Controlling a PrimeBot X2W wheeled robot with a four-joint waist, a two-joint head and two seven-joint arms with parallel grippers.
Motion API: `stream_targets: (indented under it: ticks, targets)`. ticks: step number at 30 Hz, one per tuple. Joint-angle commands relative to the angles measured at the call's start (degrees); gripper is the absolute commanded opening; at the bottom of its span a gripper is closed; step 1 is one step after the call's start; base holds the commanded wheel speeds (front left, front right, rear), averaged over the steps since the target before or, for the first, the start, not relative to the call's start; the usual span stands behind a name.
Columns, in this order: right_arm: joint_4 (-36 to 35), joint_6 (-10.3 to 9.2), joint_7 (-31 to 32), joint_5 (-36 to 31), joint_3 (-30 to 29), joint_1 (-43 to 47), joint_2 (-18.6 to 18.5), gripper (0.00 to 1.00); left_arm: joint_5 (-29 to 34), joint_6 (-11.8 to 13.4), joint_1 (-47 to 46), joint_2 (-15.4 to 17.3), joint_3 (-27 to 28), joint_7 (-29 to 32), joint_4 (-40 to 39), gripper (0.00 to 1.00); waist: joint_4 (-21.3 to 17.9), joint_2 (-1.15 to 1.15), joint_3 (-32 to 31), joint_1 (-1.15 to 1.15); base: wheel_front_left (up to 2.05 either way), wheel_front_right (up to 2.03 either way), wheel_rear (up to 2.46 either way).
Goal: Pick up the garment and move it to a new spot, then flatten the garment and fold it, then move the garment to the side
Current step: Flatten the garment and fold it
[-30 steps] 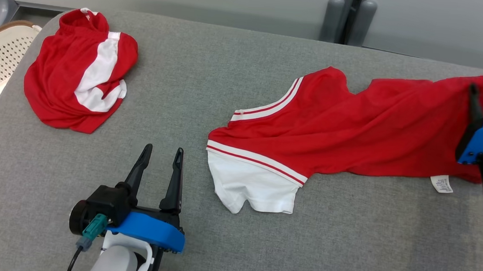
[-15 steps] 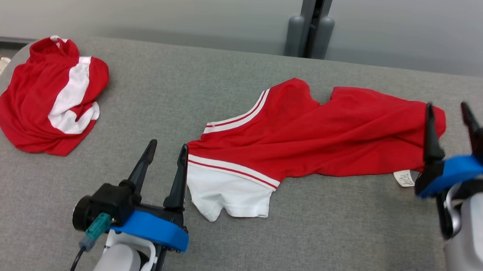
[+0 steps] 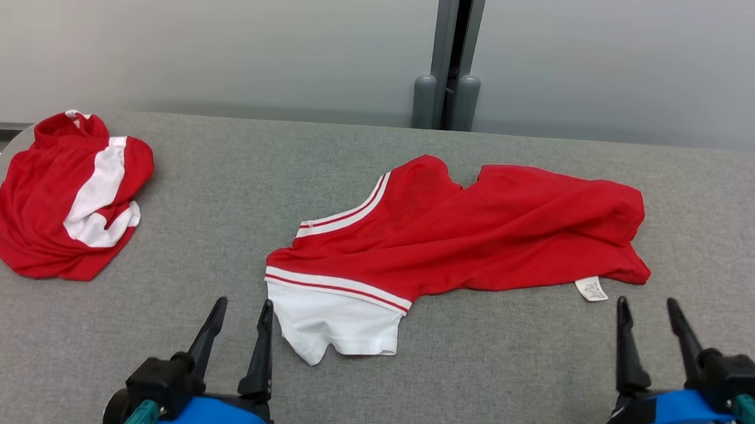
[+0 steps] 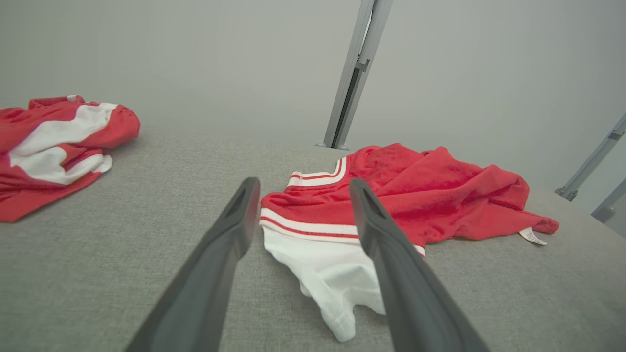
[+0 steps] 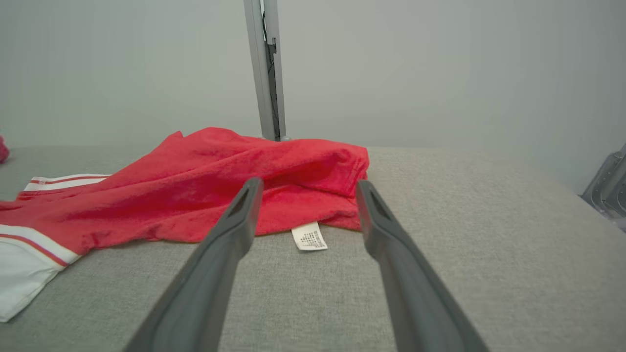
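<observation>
On the grey padded table point(image 3: 223, 163): a red garment point(image 3: 481, 238) with white striped trim, stretched lengthwise across the middle, rumpled and creased rather than flat; lies with its white sleeve point(image 3: 335, 321) at the left end, towards the robot, and with a small white care label point(image 3: 591, 289) sticking out from the hem at the right end.

At the lower left of the head view: the left gripper point(image 3: 244, 303), fingers parted, clamped on nothing; sits just beside the edge of the white sleeve, contact impossible to judge; in the left wrist view, frames the sleeve and striped band of the garment point(image 4: 415, 190) between its two fingers point(image 4: 230, 230).

At the lower right: the right gripper point(image 3: 647, 300), fingers likewise spread wide and empty; stands near the label end, apart from the cloth; in the right wrist view, points at the garment point(image 5: 220, 186), with the care label point(image 5: 309, 236) showing between the fingers.

At the table's far left, well apart from both grippers: a second red-and-white garment point(image 3: 57, 199), bunched in a heap; behind the table, a grey upright post point(image 3: 450, 46) against a pale wall.
</observation>
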Motion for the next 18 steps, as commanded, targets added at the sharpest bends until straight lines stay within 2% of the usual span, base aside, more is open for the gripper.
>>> stream_targets:
  ticks: [1,7,18]
  targets:
    - [-0.7,-0.02,-0.2,0.76,0.62,1.12,0.11,1.0,0.24,0.33,0.71,-0.01,0.42,-0.15,-0.35,1.0,-0.16,0.0,-0.26,0.01,0.0,0.0,0.0]
    - [-0.57,-0.02,-0.21,3.08,3.12,2.02,0.11,1.0,0.44,0.19,1.98,-0.09,1.05,-0.15,-0.33,1.0,0.46,0.0,-0.59,0.01,0.0,0.0,0.0]
    - [-0.15,-0.02,-0.22,2.24,3.67,1.37,0.11,1.0,0.79,0.16,1.36,-0.18,0.45,-0.15,0.08,1.0,1.0,0.0,-0.58,0.01,0.0,0.0,0.0]
